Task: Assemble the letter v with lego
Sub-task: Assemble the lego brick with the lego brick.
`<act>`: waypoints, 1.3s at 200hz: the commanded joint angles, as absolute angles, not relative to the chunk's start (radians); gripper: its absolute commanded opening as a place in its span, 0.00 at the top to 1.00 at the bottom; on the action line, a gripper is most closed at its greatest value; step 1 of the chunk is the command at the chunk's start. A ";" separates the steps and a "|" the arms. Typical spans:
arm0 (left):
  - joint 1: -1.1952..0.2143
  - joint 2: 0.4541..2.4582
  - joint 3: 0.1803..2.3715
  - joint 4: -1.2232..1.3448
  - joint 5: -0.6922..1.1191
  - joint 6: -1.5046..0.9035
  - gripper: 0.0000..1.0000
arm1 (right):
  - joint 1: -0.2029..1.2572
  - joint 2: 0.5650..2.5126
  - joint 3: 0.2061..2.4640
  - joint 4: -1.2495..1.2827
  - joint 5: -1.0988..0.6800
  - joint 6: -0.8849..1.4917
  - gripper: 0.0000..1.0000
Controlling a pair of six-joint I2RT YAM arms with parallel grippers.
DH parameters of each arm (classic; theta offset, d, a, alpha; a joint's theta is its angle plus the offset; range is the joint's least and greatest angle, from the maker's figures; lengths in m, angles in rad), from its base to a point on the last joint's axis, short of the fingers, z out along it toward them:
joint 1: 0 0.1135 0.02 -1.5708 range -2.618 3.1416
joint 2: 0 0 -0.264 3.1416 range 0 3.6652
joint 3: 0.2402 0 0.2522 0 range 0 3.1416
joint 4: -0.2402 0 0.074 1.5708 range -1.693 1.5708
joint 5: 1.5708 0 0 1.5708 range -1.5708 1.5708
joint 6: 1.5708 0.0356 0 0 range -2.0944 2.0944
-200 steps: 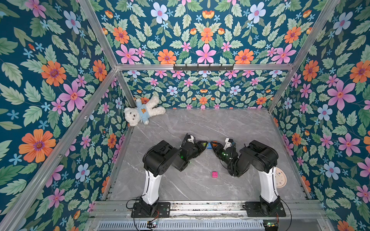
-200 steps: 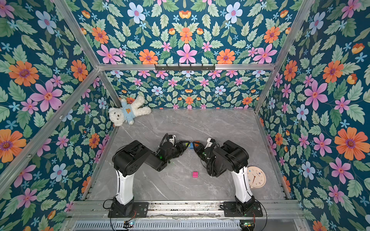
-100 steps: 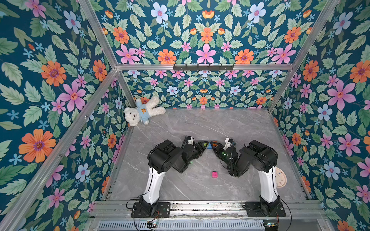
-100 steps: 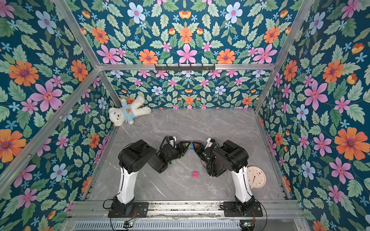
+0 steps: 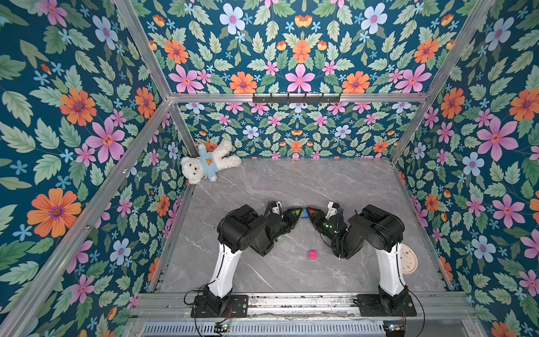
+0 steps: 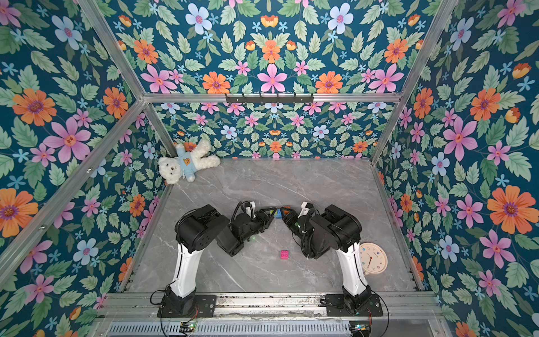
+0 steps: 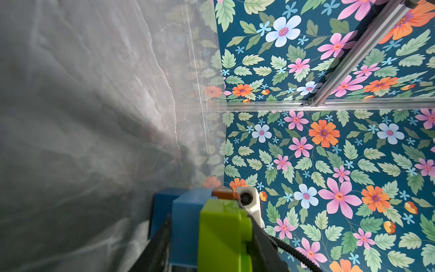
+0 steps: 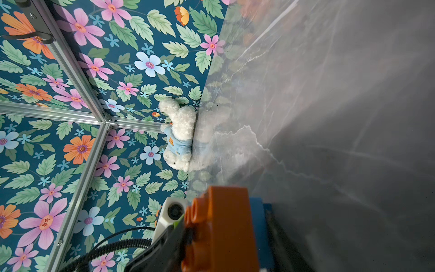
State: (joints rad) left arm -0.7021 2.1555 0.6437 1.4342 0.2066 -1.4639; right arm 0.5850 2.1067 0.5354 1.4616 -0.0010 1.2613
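Low over the middle of the table, a small lego cluster hangs between my two grippers: a blue brick (image 5: 304,214) (image 6: 278,214) with a lime brick (image 7: 223,235) on one side and an orange brick (image 8: 221,230) on the other. In the left wrist view my left gripper (image 7: 209,221) is shut across the blue brick (image 7: 186,226) and the lime one. My right gripper (image 8: 226,219) is shut across the orange brick and the blue brick (image 8: 259,223). The fingers hide most of the cluster, so no V shape shows. A pink brick (image 5: 313,254) (image 6: 285,254) lies loose on the table nearer the arm bases.
A white teddy bear (image 5: 208,164) in a light-blue top lies in the far left corner. A round clock face (image 5: 408,258) lies flat by the right wall, beside the right arm. Flowered walls close in the grey marble table (image 5: 291,181) on three sides.
My left gripper has stayed beside the right gripper, and its jaws have closed onto the lime and blue bricks. The right arm and the pink brick have not moved.
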 commanded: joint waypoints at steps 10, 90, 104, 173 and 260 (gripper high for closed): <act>-0.709 2.166 0.646 1.268 0.205 -1.472 0.65 | 0.585 2.121 0.532 1.324 0.011 1.267 0.86; -0.710 2.176 0.655 1.244 0.202 -1.461 0.89 | 0.586 2.119 0.531 1.327 0.009 1.269 0.86; -0.709 2.174 0.658 1.232 0.201 -1.457 1.00 | 0.586 2.120 0.531 1.327 0.009 1.269 0.86; -0.711 2.164 0.668 1.180 0.201 -1.436 1.00 | 0.587 2.109 0.528 1.320 0.014 1.263 0.86; -0.652 2.011 0.592 1.175 0.199 -1.350 0.01 | 0.592 1.977 0.507 1.121 0.047 1.278 0.85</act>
State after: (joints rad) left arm -0.6827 2.0453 0.6300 1.2854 0.2073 -1.4025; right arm 0.5903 2.0323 0.5098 1.3659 0.0166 1.2686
